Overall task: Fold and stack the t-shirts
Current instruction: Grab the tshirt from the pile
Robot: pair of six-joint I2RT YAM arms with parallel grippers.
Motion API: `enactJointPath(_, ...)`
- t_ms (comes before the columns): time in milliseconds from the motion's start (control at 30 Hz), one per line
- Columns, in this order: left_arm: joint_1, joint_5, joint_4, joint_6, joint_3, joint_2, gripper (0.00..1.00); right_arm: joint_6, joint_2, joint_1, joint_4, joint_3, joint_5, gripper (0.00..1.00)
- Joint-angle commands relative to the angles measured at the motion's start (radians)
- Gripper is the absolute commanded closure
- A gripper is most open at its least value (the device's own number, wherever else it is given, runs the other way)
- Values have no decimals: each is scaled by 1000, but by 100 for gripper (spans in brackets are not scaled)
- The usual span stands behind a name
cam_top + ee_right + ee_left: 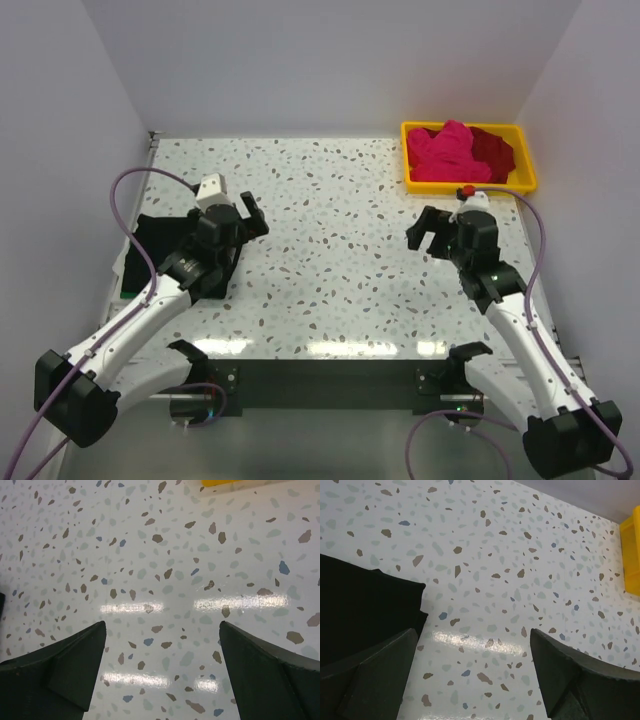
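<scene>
On the table (pixel 330 260) the black t-shirt (pixel 160 235) is lying folded at the left edge, the pink-red t-shirt (pixel 445 152) and maroon t-shirt (pixel 492 150) are sitting bunched in the yellow tray (pixel 470 126) at the far right, and the left gripper (pixel 255 215) and right gripper (pixel 428 232) are hovering wide open and empty, so fetching the pink-red one is probably coming next.

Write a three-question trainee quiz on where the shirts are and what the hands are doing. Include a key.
1. Fill in: the black t-shirt lies at the ___ edge of the table.
2. Pick one: what is in the yellow tray? A) the pink-red t-shirt and the maroon t-shirt; B) the black t-shirt alone; C) nothing.
3. True or false: the left hand and the right hand are both open and hold nothing.
Key: 1 left; 2 A; 3 true.
</scene>
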Motion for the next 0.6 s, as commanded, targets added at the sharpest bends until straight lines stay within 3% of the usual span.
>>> enactJointPath(0, -3, -45, -1, 4, 20, 1, 0, 27, 65, 2, 55, 92, 60, 1)
enactJointPath(133, -3, -61, 9, 18, 21, 29, 0, 37, 231, -5, 68, 200, 175, 1)
enactJointPath(167, -3, -74, 9, 18, 23, 33, 0, 66, 282, -48, 42, 292, 169, 1)
enactJointPath(267, -3, -82, 8, 19, 26, 56, 0, 136, 518, -169, -25, 488, -37, 1)
enactJointPath(367, -3, -82, 5, 26, 27, 76, 0, 79, 767, -191, -61, 719, -58, 1)
enactJointPath(567, -1, -104, -3, 30, 32, 109, 0, -7, 1158, -205, -183, 1143, 114, 1)
